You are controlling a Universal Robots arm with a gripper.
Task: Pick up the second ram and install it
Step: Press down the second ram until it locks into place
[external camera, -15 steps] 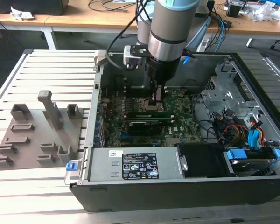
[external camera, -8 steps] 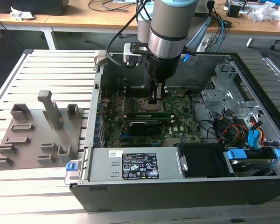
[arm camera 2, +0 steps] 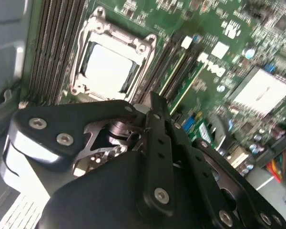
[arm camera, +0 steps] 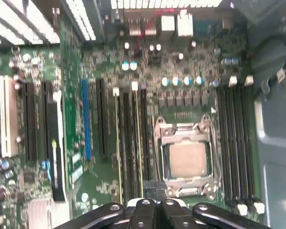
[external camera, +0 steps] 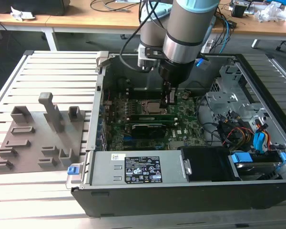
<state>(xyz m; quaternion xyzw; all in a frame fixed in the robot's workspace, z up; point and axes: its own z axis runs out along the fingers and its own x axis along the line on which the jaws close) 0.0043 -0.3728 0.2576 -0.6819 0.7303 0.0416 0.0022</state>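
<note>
The open computer case (external camera: 190, 157) lies on the slatted surface (external camera: 47, 71), with the grey holder tray (external camera: 35, 138) beside it toward the exterior view's left. The arm (external camera: 186, 33) reaches down into the case over the green motherboard (arm camera: 181, 81), next to the CPU socket (arm camera: 187, 157). In the exterior view the gripper (external camera: 170, 98) stands just above the memory slots beside that socket, and a long slim green strip (external camera: 150, 117) lies along a slot there; from this angle it is hard to say whether that is the second ram or a module already seated. In the first wrist view two thin green edges (arm camera: 138, 143) stand in the dark slots next to the socket, with the fingers (arm camera: 155, 191) coming down right over them. The fingers look drawn close together, nearly closed, but whether they pinch the ram's edge cannot be told.
</note>
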